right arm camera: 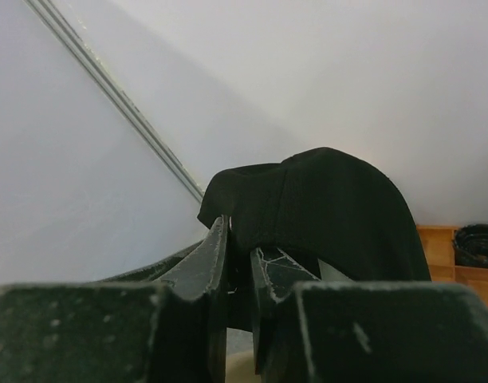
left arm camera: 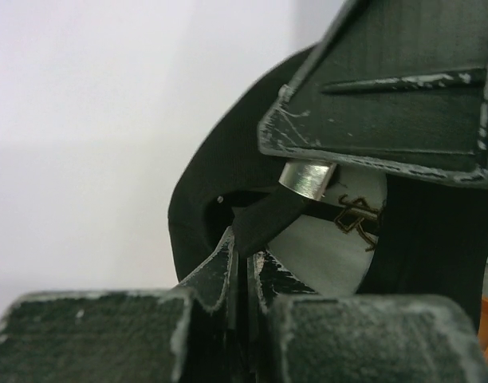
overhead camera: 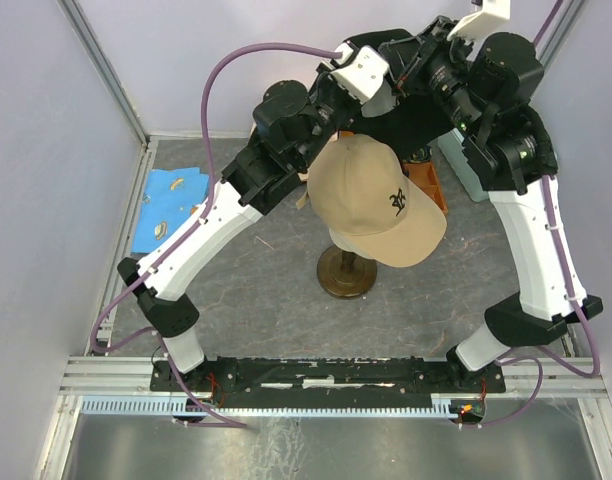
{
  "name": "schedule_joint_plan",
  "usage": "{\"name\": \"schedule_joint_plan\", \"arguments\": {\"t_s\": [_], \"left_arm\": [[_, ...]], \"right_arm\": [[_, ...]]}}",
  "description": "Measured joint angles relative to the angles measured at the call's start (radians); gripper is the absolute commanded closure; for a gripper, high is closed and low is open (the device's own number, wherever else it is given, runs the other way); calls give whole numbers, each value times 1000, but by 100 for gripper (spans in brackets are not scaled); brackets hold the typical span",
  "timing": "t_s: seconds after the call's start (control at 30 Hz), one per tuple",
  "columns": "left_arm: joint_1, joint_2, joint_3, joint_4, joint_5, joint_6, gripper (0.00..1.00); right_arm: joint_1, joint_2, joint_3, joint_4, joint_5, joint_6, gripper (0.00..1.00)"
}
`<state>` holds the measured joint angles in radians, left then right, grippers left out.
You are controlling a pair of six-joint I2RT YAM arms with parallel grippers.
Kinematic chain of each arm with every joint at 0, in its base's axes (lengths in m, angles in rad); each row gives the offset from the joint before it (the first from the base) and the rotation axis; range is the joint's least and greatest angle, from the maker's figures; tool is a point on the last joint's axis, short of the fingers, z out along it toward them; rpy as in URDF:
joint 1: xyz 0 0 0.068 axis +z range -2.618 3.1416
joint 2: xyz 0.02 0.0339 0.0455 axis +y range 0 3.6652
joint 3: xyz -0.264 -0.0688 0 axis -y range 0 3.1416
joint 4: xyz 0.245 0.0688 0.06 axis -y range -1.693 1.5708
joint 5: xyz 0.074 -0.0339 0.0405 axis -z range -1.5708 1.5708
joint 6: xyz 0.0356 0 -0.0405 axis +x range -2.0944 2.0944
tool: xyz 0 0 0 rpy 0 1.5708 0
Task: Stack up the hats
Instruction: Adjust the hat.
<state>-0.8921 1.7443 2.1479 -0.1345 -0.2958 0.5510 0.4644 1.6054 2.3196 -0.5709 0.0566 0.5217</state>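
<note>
A tan cap [overhead camera: 371,195] with a black emblem sits on the mannequin head's brown stand [overhead camera: 348,272] at mid table. Both arms are raised above and behind it, holding a black cap [overhead camera: 411,118] between them. In the left wrist view my left gripper [left arm camera: 245,243] is shut on the back strap of the black cap [left arm camera: 220,183], whose pale inside shows beside it. In the right wrist view my right gripper [right arm camera: 240,231] pinches the rim of the black cap [right arm camera: 332,199], its jaws only a sliver apart with fabric between them.
A blue sheet [overhead camera: 171,205] lies at the left of the table. A teal tub [overhead camera: 466,165] and an orange-brown box [overhead camera: 429,185] stand at the back right under the right arm. Metal frame rails run along the walls.
</note>
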Motion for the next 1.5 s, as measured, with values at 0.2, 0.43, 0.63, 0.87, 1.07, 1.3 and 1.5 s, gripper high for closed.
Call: {"name": "schedule_joint_plan", "arguments": {"t_s": [0.2, 0.43, 0.63, 0.87, 1.07, 1.3, 1.5], "left_arm": [[1, 35, 74, 4, 18, -8, 97], [30, 108, 150, 39, 45, -55, 97], [85, 175, 213, 66, 45, -101, 97], [100, 178, 223, 89, 52, -127, 97], [110, 185, 242, 121, 72, -142, 97], [172, 303, 410, 155, 118, -203, 97], [220, 351, 436, 224, 150, -275, 97]], "right_arm": [[-19, -77, -96, 23, 69, -46, 49], [-55, -135, -185, 37, 129, -77, 26], [-183, -207, -326, 40, 143, -77, 16], [-292, -288, -435, 42, 89, -82, 10], [-318, -295, -463, 36, -113, -63, 14], [-323, -171, -458, 40, -333, -32, 17], [-323, -110, -458, 41, -431, 6, 18]]}}
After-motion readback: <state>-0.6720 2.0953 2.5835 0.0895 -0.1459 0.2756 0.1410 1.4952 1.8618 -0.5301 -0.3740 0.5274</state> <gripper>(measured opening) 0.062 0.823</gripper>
